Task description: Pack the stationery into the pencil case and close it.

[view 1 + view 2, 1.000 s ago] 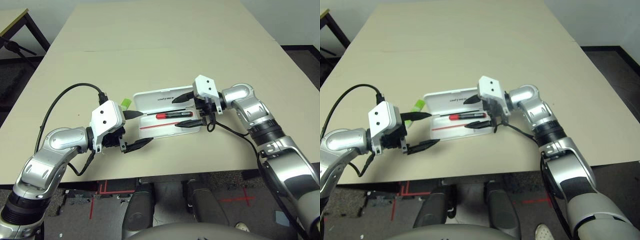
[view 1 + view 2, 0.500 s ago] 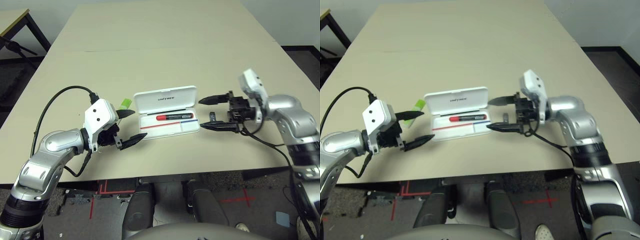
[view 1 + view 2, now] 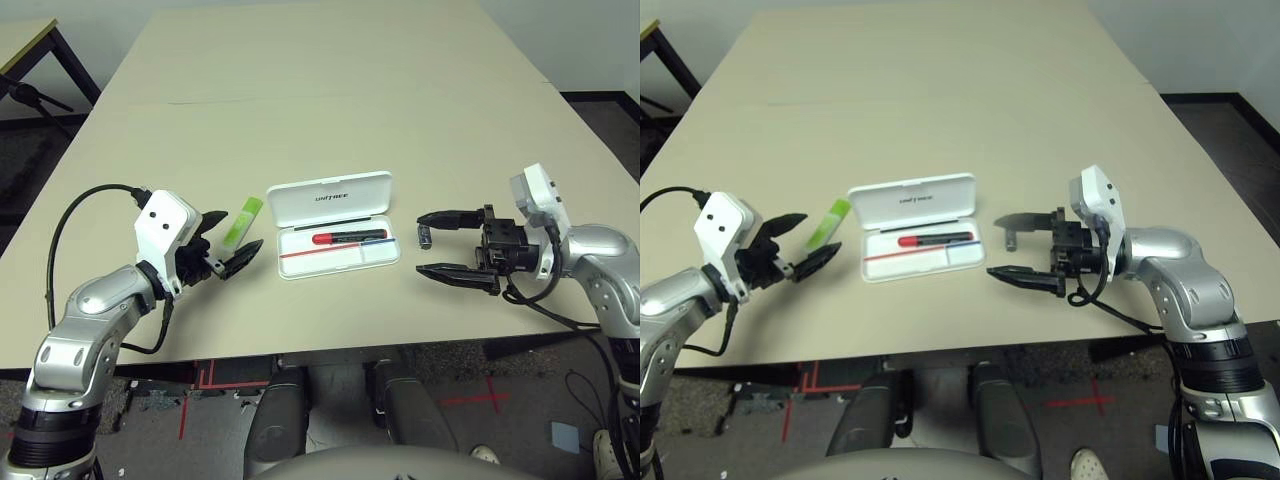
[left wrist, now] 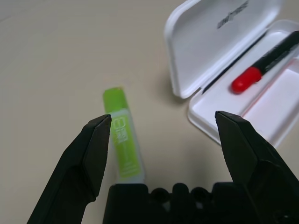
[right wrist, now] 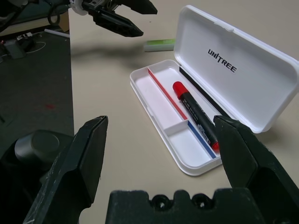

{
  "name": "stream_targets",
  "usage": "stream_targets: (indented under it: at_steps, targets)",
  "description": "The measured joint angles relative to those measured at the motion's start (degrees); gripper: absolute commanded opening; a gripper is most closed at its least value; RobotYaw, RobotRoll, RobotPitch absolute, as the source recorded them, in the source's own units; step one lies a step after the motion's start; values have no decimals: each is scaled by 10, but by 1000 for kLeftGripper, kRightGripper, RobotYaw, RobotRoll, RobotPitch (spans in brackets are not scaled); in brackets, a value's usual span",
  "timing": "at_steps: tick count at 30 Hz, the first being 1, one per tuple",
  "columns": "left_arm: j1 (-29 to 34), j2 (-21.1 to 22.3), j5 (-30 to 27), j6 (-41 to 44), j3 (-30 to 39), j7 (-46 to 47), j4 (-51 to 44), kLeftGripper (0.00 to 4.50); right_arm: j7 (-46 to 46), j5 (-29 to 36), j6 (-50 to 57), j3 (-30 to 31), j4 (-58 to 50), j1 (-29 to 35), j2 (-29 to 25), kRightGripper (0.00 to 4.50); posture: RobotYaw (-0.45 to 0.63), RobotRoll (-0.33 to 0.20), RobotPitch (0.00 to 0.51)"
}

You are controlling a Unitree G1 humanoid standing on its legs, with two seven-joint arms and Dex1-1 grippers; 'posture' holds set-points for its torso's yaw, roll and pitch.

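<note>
I am leaning over a wide, pale beige counter (image 3: 330,110) with a faint seam running across it farther out. Dark floor is showing beyond its edges, with red tape marks under the near edge, a second pale table corner on dark legs at the far left, and a light wall beyond the far end. The case (image 3: 333,222) is lying open near the middle of the counter's near part, its lid (image 3: 331,197) tilted back on the far side with dark lettering showing. Inside, the marker (image 3: 348,237) is resting in the back compartment, red cap toward my left, red-tipped black barrel toward my right; red and blue stripes are running along the tray. The highlighter (image 3: 243,220) is lying on the counter just to the left of the case, apart from it. The small grey block (image 3: 424,236) is standing on the counter just to the right of the case. I am holding my left tool (image 3: 232,242) released, fingers wide apart and grasping nothing, hovering near the highlighter's near end; in my left wrist view the highlighter (image 4: 121,138) is sitting beside one finger. I am holding my right tool (image 3: 438,243) released too, fingers spread and empty, pointing toward the case from the right, with the block close to its far finger.
</note>
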Motion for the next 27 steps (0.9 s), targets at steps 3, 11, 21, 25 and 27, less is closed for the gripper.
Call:
stream_targets:
  at_steps: [3, 11, 21, 25, 27]
  targets:
    - [0, -31, 22, 28, -1, 63, -3, 4500, -8, 0, -1, 0, -2, 0, 3, 4484, 17, 0, 148]
    - [-41, -79, 46, 110, -7, 157, 0, 4500, -22, 1, 16, 21, -39, 16, -1, 4484, 8, 0, 151]
    - [-80, -121, 48, 145, -36, 180, 8, 4500, -27, 1, 20, 21, -46, 22, -13, 4484, -24, 0, 155]
    - [-79, -123, 64, 146, -46, 185, 34, 4500, -32, 1, 20, 21, -46, 23, -14, 4484, -29, 0, 155]
    - [-79, -123, 68, 139, -47, 185, 51, 4500, -33, 0, 20, 22, -47, 23, -14, 4484, -29, 0, 155]
